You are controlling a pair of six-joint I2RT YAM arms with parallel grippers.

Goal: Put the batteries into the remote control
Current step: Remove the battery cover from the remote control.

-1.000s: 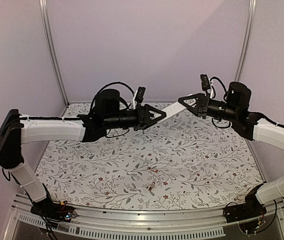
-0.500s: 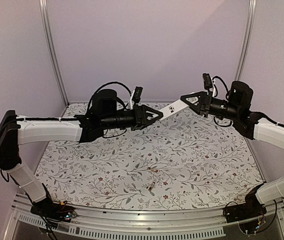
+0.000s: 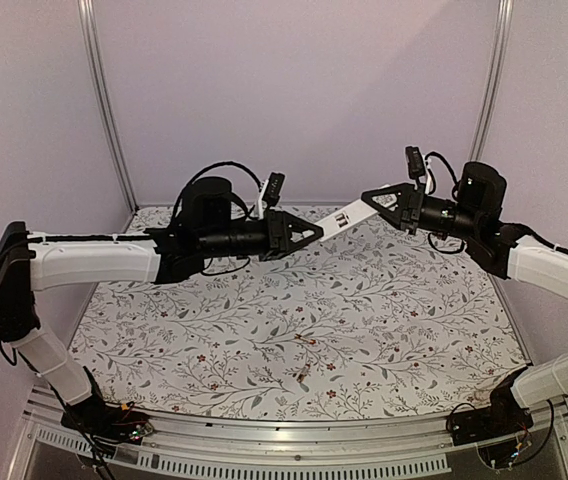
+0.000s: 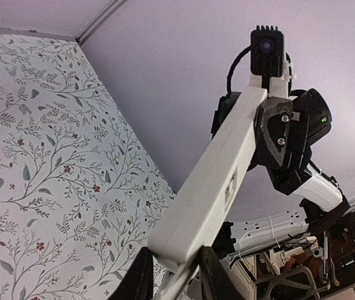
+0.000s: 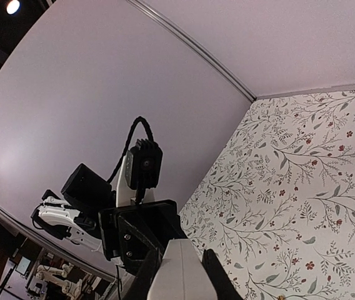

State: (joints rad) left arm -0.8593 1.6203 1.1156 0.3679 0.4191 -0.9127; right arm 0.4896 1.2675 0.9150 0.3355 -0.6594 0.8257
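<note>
Right end of the remote control [image 3: 344,215] has barely moved in the last second. It hangs mid-air at far centre, and I see the left gripper [image 3: 316,232] and right gripper [image 3: 372,200] each clamped on one end. Both batteries [image 3: 304,340] lie loose on the table [image 3: 414,320], near centre. I judge loading not started.

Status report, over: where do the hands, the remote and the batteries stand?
Left hand and right hand both shut on the remote control, midair. Batteries on the table, not loaded. Nothing seen blocking them.
</note>
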